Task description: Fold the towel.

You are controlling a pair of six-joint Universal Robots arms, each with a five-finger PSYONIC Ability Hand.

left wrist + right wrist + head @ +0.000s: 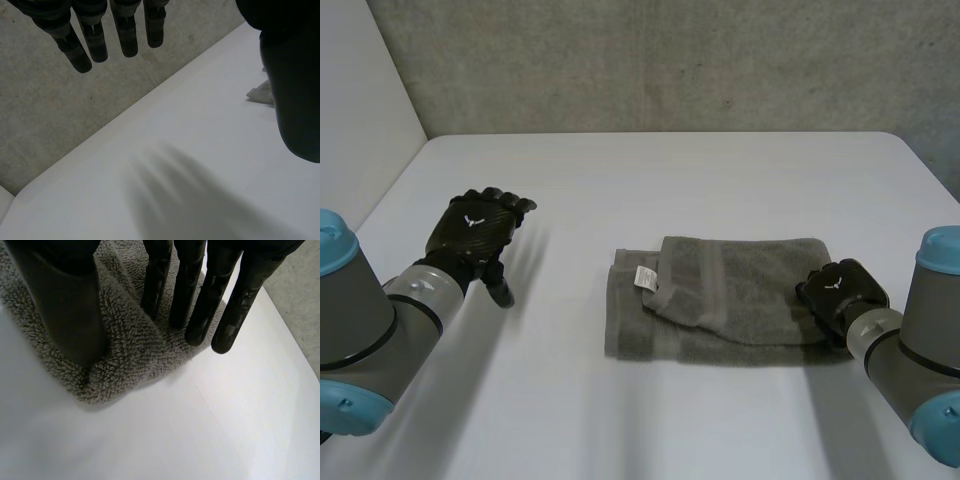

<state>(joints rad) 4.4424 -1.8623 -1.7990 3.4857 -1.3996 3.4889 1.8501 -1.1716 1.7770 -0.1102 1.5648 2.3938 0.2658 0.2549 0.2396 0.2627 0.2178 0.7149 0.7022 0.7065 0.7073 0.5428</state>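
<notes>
The left robot hand [478, 230] is on the left side of the white bench [670, 170], well apart from the towel. It hangs over the bench top. Its fingers [127, 37] are straight and a little spread. Its thumb [295, 100] sticks out to the side. It holds nothing, so this robot hand is loose and let go. Past its fingertips, the far edge of the bench meets a rough grey wall [50, 125].

The towel [720, 305] is grey and fluffy. It lies flat on the bench, from the middle over to the right side. It is folded, with a top layer lying over a bottom layer. The bottom layer peeks out at the left end and along the near edge. A small white tag [645, 276] sits near the left end of the towel.

The right robot hand [840, 288] rests on the right end of the towel. Its fingers [192, 300] are straight and side by side, lying on the cloth with their tips at the towel's edge. Its thumb [70, 315] is down on the towel beside them. Nothing is curled round the cloth and nothing pinches it, so this robot hand is let go too and only lies on the towel.
</notes>
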